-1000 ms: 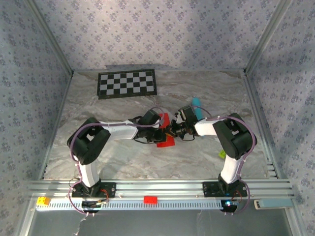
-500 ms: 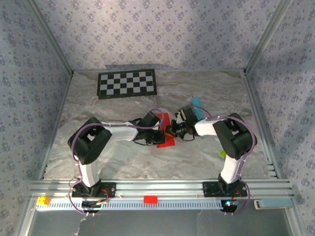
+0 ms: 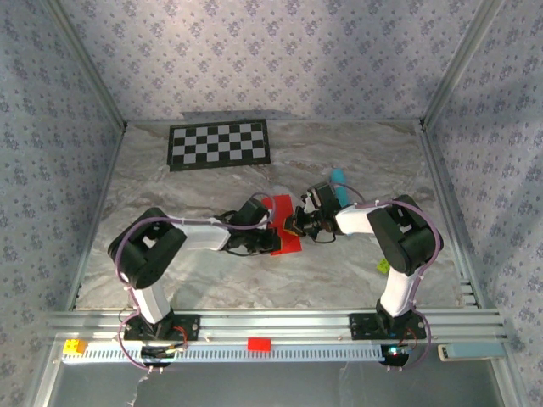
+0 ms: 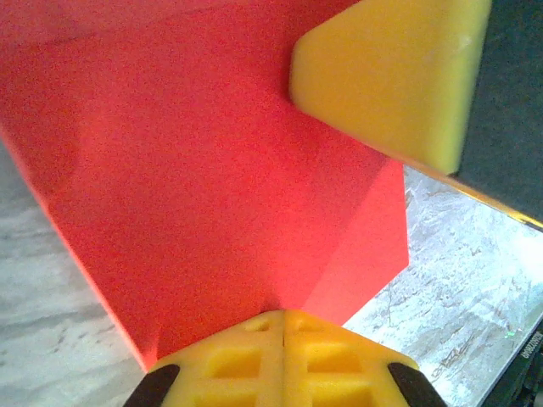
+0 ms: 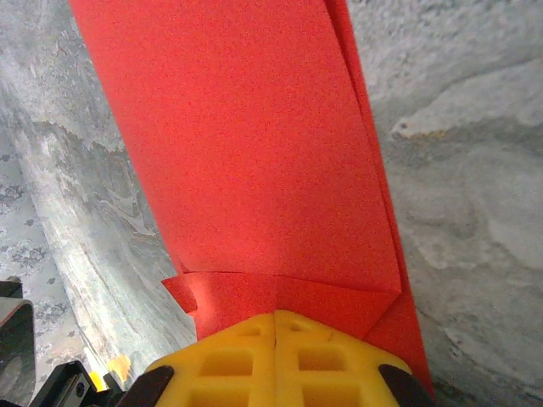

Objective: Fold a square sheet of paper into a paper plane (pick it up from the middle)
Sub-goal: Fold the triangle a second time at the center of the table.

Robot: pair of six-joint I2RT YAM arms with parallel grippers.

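The red sheet of paper (image 3: 287,244) lies mid-table, folded into a narrow, layered form like a paper plane, with slanted flaps. In the left wrist view the paper (image 4: 212,170) fills most of the frame. My left gripper (image 4: 284,320) is shut, its joined yellow tips resting on a crease. My right gripper's yellow finger (image 4: 386,76) presses the sheet's far part. In the right wrist view the right gripper (image 5: 276,320) is shut, with its tips on a folded flap of the long strip of paper (image 5: 254,144). From above, the left gripper (image 3: 271,239) and the right gripper (image 3: 294,225) meet over the sheet.
A black-and-white checkerboard (image 3: 221,144) lies at the back left. A teal stick (image 3: 339,178) lies just behind the right wrist. A small yellow-green piece (image 3: 383,266) sits by the right arm. A red block (image 3: 259,344) and a yellow block (image 3: 75,347) rest on the front rail. Patterned walls enclose the table.
My left gripper has slid toward the near edge along the paper, uncovering more red at the sheet's far end. The right gripper has stayed in place.
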